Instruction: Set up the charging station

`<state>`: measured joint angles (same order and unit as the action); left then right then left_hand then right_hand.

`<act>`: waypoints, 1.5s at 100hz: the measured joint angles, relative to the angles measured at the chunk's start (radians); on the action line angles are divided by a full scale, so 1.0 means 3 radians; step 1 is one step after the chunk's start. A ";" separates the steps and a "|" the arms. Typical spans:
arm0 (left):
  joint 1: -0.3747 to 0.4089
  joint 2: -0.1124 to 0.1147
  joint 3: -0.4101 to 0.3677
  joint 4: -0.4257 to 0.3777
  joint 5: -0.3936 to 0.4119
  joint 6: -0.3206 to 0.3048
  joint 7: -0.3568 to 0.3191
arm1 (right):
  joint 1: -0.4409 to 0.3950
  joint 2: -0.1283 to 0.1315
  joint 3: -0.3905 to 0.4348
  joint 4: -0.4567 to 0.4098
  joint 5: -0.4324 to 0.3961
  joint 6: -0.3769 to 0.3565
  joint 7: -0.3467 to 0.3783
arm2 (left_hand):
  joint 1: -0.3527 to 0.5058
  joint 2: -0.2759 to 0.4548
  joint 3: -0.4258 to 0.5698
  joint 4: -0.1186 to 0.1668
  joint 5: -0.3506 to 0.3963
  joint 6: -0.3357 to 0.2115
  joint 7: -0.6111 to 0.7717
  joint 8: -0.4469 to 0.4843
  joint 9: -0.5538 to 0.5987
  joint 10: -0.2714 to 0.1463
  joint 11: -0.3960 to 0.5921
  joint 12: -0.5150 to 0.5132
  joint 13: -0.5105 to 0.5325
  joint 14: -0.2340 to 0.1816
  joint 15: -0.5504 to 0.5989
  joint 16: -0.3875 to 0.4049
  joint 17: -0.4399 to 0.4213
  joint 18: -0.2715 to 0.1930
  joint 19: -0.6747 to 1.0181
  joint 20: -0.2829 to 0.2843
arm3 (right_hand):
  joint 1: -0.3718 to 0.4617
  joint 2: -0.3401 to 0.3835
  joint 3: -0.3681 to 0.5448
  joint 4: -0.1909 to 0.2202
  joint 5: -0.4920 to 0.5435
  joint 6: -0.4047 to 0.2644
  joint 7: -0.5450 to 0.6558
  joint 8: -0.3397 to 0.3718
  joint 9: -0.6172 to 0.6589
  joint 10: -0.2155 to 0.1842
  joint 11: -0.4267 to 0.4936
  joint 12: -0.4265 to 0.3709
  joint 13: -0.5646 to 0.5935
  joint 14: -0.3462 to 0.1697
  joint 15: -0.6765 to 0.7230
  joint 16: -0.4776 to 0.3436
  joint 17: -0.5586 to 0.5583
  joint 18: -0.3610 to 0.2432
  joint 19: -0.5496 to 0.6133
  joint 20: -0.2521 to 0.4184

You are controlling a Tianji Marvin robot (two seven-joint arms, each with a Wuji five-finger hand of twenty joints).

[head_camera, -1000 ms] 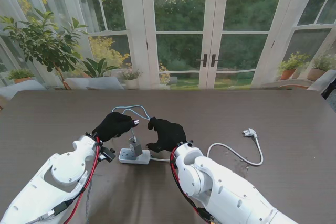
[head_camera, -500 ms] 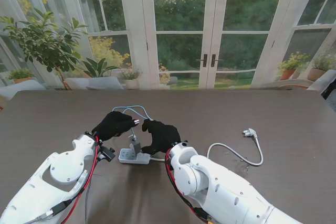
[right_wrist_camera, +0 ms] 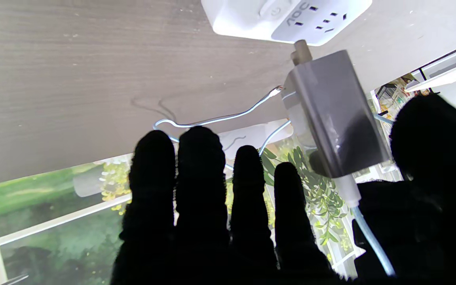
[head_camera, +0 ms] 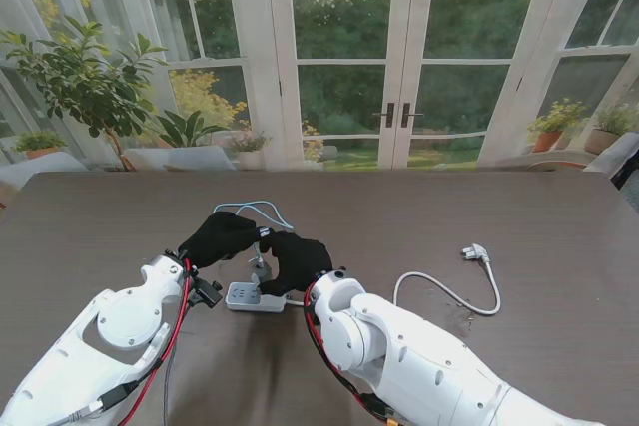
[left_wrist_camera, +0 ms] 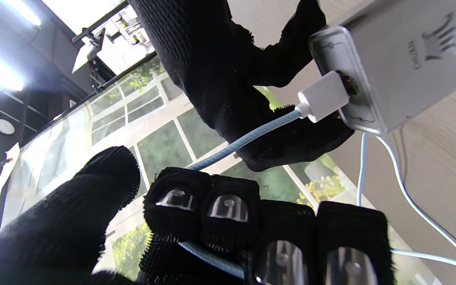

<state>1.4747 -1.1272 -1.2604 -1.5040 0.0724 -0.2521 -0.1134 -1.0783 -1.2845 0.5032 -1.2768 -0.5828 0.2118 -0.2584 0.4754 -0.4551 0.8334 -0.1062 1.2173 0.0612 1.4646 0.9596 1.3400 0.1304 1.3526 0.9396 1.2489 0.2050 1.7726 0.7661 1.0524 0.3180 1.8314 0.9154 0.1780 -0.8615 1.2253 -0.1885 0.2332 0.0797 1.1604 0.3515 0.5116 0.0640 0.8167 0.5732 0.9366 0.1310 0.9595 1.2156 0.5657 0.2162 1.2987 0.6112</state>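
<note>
Nearest me on the table (head_camera: 559, 216), the white power strip (head_camera: 243, 296) sits below the hanging grey charger (right_wrist_camera: 333, 118), prongs out of the sockets. Beyond it, the left hand (head_camera: 215, 236) clenches the blue cable (left_wrist_camera: 247, 138); the right hand (head_camera: 297, 261) hovers released beside the charger. Far right lies a white plug (head_camera: 475, 252).

matt wood-grain table (head_camera: 559, 216) – glossy plastic power strip (head_camera: 254, 297).

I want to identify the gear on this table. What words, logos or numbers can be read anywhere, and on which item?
Grey charger: a short printed word and a striped mark on its side, too blurred to read.
White power strip: printed marking beside the sockets, seen upside down, not readable with any certainty.
White USB plug and blue cable: no text visible.
Stand view: nothing legible.
</note>
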 measured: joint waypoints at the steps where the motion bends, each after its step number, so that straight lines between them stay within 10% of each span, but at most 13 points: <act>1: 0.0000 0.0000 0.0001 0.0000 0.0000 0.0000 0.0000 | 0.0001 -0.0002 -0.0002 0.0003 0.0004 -0.0001 -0.0001 | 0.0000 0.0000 0.0000 0.0000 0.0000 0.0000 0.0000 0.0000 0.0000 0.0000 0.0000 0.0000 0.0000 0.0000 0.0000 0.0000 0.0000 0.0000 0.0000 0.0000 | 0.0000 0.0000 0.0000 0.0000 0.0002 0.0000 -0.0002 0.0020 0.0003 -0.0001 0.0003 0.0011 0.0000 -0.0002 0.0003 0.0000 0.0004 0.0000 0.0007 0.0010; 150: 0.0037 0.0022 0.0009 -0.0198 -0.0020 0.0154 -0.0121 | 0.0133 0.0072 -0.0072 0.0096 -0.0066 -0.0450 0.0174 | 0.0000 0.0000 -0.0071 0.0000 0.0000 0.0000 -0.0009 -0.0020 0.0000 0.0000 -0.0010 0.0000 0.0000 0.0000 0.0000 -0.0035 0.0000 0.0000 0.0000 -0.0019 | 0.0549 -0.0306 0.0313 -0.0054 0.0249 -0.0089 -0.0003 0.0324 0.0333 -0.0212 0.0371 0.0354 0.0516 -0.0255 0.0347 0.0000 0.0440 -0.0149 0.0400 0.0102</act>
<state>1.4858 -1.1207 -1.2576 -1.5634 0.0663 -0.2061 -0.1496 -1.0385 -1.2628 0.4818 -1.2480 -0.6025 0.0769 -0.2062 0.4754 -0.4551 0.8122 -0.1062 1.2173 0.0612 1.4620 0.9535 1.3400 0.1303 1.3496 0.9395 1.2489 0.2050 1.7726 0.7555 1.0525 0.3180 1.8314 0.9097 0.3427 -0.9533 1.3192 -0.2047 0.3078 0.0529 1.1594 0.4487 0.6116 0.0004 0.9280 0.6794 1.0912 0.0546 1.0634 1.2155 0.6979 0.1714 1.4185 0.6418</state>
